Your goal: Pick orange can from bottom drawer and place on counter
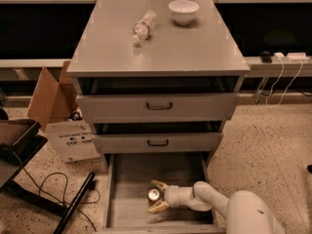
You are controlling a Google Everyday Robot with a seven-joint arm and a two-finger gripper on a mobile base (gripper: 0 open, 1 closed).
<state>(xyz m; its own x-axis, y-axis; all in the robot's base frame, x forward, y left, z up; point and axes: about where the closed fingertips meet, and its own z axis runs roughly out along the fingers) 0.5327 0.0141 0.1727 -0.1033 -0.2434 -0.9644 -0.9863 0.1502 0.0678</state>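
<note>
The orange can [154, 195] stands upright on the floor of the open bottom drawer [127, 179], silver top facing up. My gripper [157, 197] reaches in from the right at the end of the white arm [209, 201]. Its two tan fingers [159, 207] are spread open on either side of the can, one behind it and one in front. The counter [161, 48] is the grey cabinet top above.
A clear water bottle [143, 27] lies on the counter next to a white bowl [183, 10]. Two drawers with dark handles [159, 106] sit above the bottom drawer, slightly open. A cardboard box [63, 121] and cables [53, 189] are on the floor at left.
</note>
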